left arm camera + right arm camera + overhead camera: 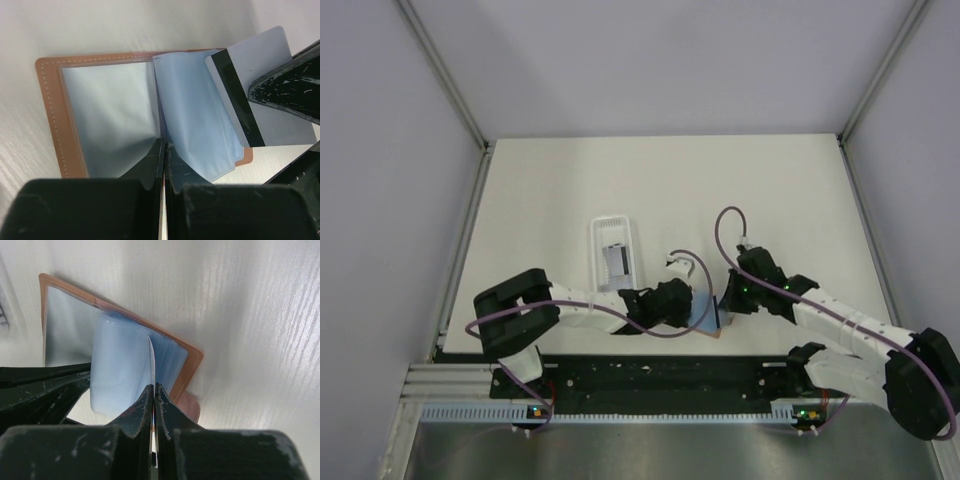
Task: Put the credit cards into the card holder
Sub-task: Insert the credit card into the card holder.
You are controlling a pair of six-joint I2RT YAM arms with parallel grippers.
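The white worktop [670,180] carries everything, with both arms reaching in to meet near its front edge. Toward the middle lies a long white tray [593,245], and grey, dark-marked pieces inside it look like more credit cards [615,262] waiting; how many there are is too small to tell.

Just right of the tray, between the two arms, the card holder [50,115] lies open and flat on the worktop, brown cover down, pale blue inside up. Its bundle of clear sleeves lies over the right-hand half. The left end effector [164,155] has its fingers pressed together, apparently pinching one sleeve [195,115] at its near edge to lift it away from the left-hand page.

One credit card [260,55], silvery with a dark stripe, is pinched in the right end effector [153,390], whose fingers are closed on it. The right wrist view shows the card edge-on above the sleeves. Its striped end overlaps the sleeves' outer edge, but it does not look seated in a pocket.

I judge the task early: the holder is open and a sleeve parted, the first visible card is at the mouth but not in, and the tray's cards are left. Whether any pocket is already filled cannot be told.
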